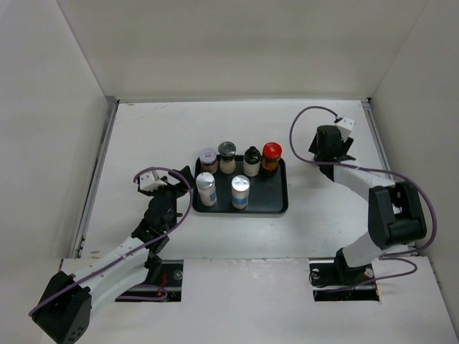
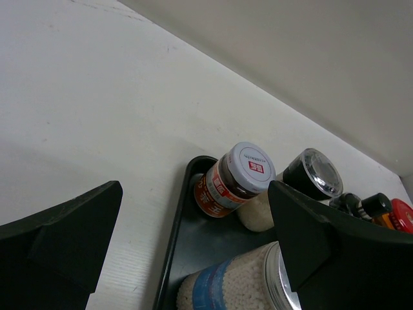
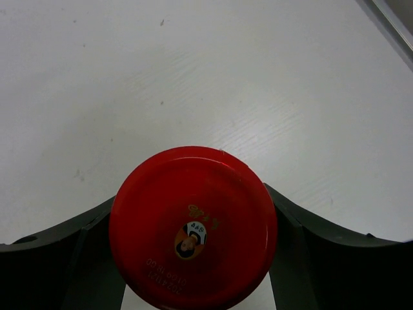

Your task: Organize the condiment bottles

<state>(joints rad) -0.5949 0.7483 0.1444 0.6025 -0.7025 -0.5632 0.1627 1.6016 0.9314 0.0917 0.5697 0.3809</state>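
A round red bottle cap [image 3: 193, 226] fills the lower middle, seen straight from above and hiding the body beneath. A small emblem with a face sits at its centre, and dark stamped characters run near its lower rim. The right pincer [image 3: 193, 210] straddles it. Its dark fingers [image 3: 58, 265] curve in from both sides to meet the cap's outline with no gap showing; whether they press is unclear. Beyond lies the white, lightly scuffed bench [image 3: 193, 77], with a grey strip [image 3: 395, 26] crossing the upper right corner.

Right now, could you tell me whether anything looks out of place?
One red-capped bottle is off the tray, between the fingers of the right tool; the other six bottles stand upright on the tray.
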